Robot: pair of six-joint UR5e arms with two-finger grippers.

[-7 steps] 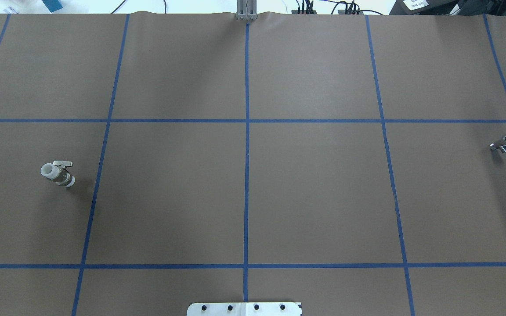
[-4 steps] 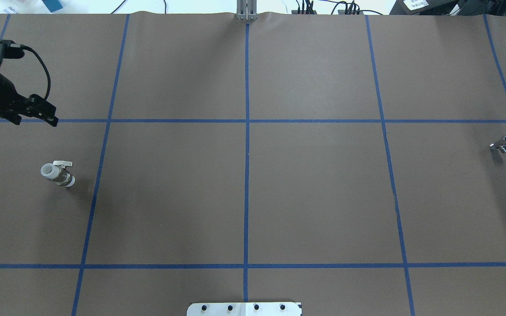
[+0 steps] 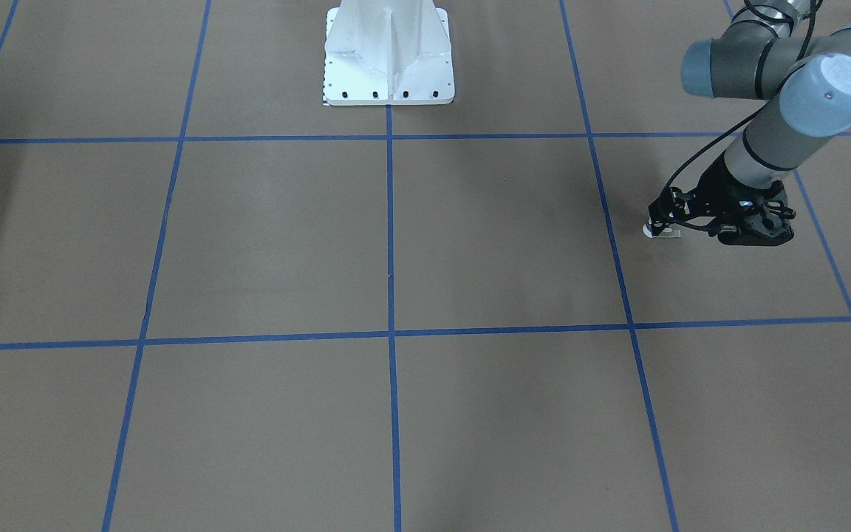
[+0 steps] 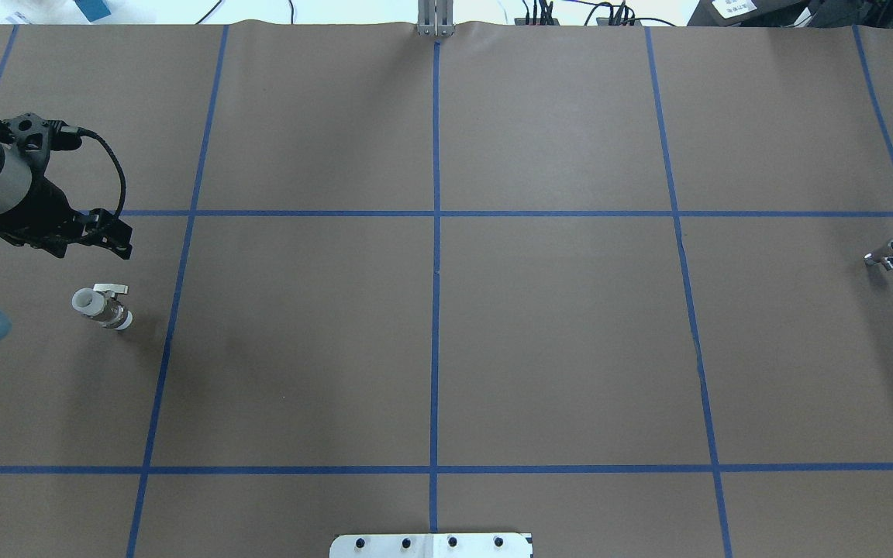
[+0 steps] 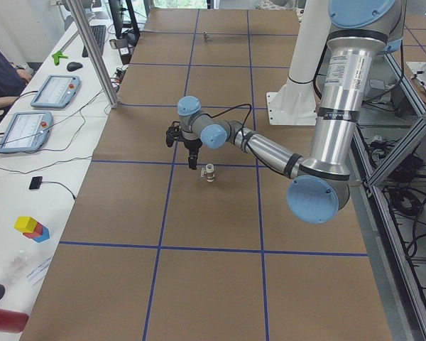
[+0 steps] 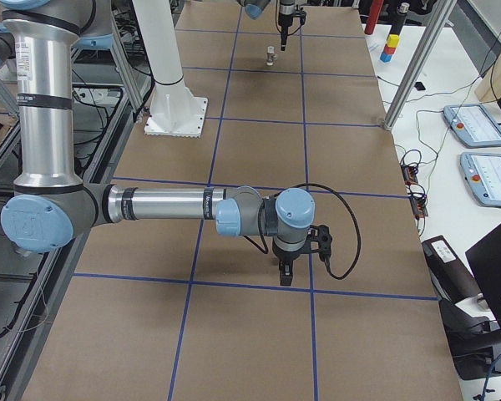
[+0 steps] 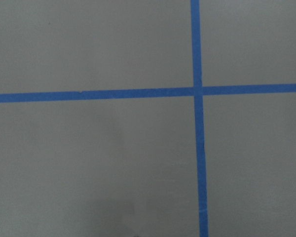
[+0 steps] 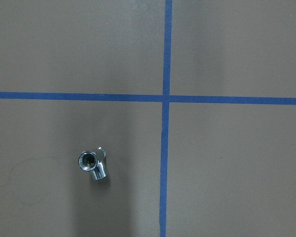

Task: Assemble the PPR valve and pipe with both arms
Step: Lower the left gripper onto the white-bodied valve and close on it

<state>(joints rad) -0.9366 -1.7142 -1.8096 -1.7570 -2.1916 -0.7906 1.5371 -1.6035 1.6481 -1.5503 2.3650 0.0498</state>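
The PPR valve (image 4: 101,304) is a small white stub with a silvery tab, standing on the brown table at the left; it also shows in the exterior left view (image 5: 210,172). My left gripper (image 4: 127,240) hovers just beyond it, apart from it, with its jaws open and empty; in the front-facing view the gripper (image 3: 658,216) hides most of the valve. The pipe (image 4: 884,256), a shiny silver piece with a dark opening, lies at the far right and shows in the right wrist view (image 8: 91,164). My right gripper (image 6: 285,276) points down; I cannot tell its state.
The white bolted pedestal (image 3: 388,59) stands at the robot's side of the table. Blue tape lines (image 4: 435,310) divide the brown surface into squares. An aluminium post (image 5: 92,50) and tablets (image 5: 21,131) stand beyond the far table edge.
My left arm has come in from the left edge and moved toward the valve. The valve and the pipe have not moved.
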